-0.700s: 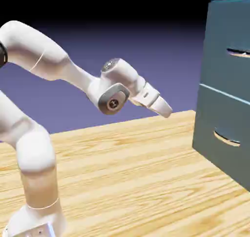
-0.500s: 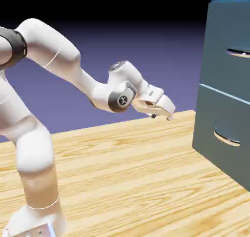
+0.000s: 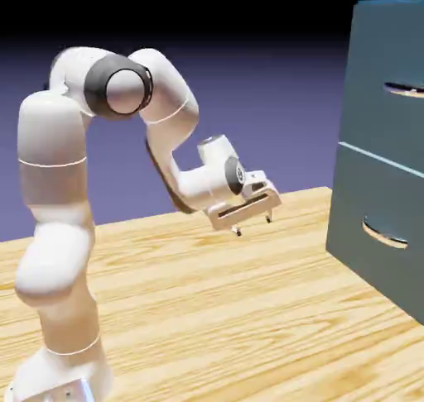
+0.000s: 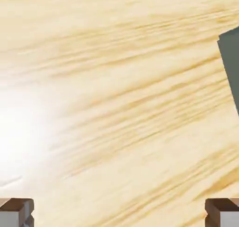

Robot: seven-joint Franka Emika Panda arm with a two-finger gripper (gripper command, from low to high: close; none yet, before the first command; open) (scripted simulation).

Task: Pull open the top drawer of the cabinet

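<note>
The tall teal-blue cabinet [image 3: 385,144] stands at the exterior view's right, with two stacked fronts split by a pale seam. Its top drawer [image 3: 387,78] carries a thin dark slit handle [image 3: 406,89] with a tan rim. My gripper [image 3: 253,224] hangs well to the left of the cabinet, a little above the wooden table [image 3: 248,309], pointing down. Its jaws stand wide open with nothing between them. In the hand view the two grey fingertips [image 4: 16,212] sit far apart at the bottom corners over bare wood, and a dark corner of the cabinet [image 4: 231,58] shows at the right edge.
The lower drawer front [image 3: 377,227] has a wider tan crescent handle [image 3: 385,235]. The robot's white arm [image 3: 58,227] rises at the exterior view's left and bends over the table.
The arm has folded upward at the elbow while the hand dropped toward the table and turned to point downward. The gripper stayed open.
</note>
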